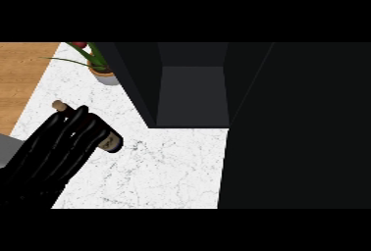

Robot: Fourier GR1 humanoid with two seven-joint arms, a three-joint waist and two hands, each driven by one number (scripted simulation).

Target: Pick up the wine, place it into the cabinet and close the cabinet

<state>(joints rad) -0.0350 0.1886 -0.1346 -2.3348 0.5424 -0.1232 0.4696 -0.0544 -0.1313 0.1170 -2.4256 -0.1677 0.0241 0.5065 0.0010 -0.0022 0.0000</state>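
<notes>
Black fingers of the left hand [58, 142] curl round the wine [109, 141], held above the marble counter [167, 171] left of the open cabinet [192, 93] (cork end poking out past the fingers). Carried across tilted, the bottle may knock the cabinet's dark wall, or clip the potted plant [98, 66] nearby. The right hand is out of view.

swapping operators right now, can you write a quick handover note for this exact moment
Left hand: curled round the wine bottle, held tilted above the marble counter, cork end away from the cabinet.
Right hand: not in view.
Cabinet: open, dark inside, nothing seen in it; its door stands at the right.
Done: wine picked up.
Left: put the wine in the cabinet, close the door.
A potted plant sits left of the cabinet.
</notes>
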